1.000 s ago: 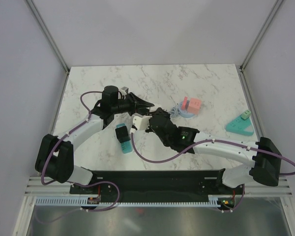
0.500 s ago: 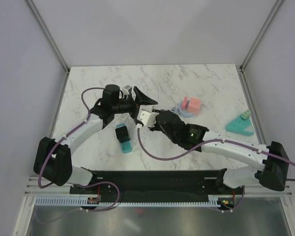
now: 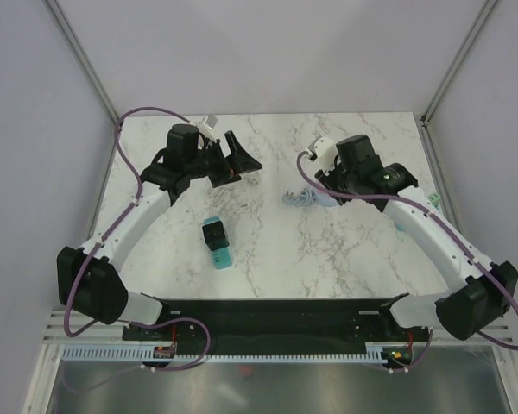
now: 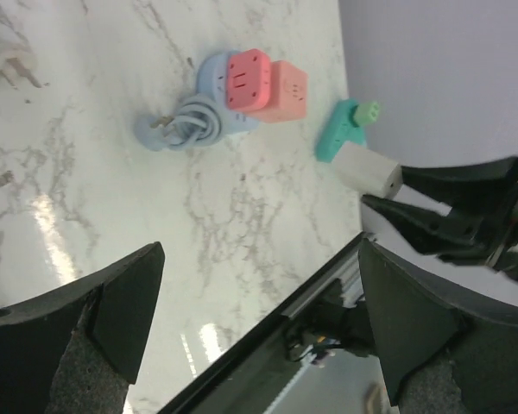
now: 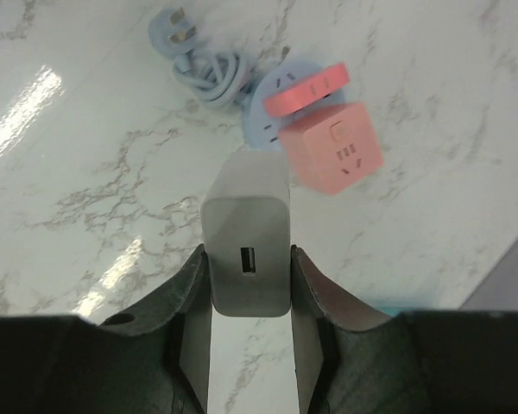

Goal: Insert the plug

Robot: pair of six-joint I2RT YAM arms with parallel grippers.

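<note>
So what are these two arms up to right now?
The right gripper is pinching a white charger between its fingers and holding it over the table, close to a pink socket cube and its coiled blue cable. The charger is not plugged into anything yet. The left gripper is wide open and holds nothing.

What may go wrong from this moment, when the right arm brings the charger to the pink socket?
1. The pink socket cube sits at an angle to the white charger held in the right gripper, so the prongs may miss.
2. The left gripper, jaws open, is far from the cube; nothing braces it, so it may slide.
</note>
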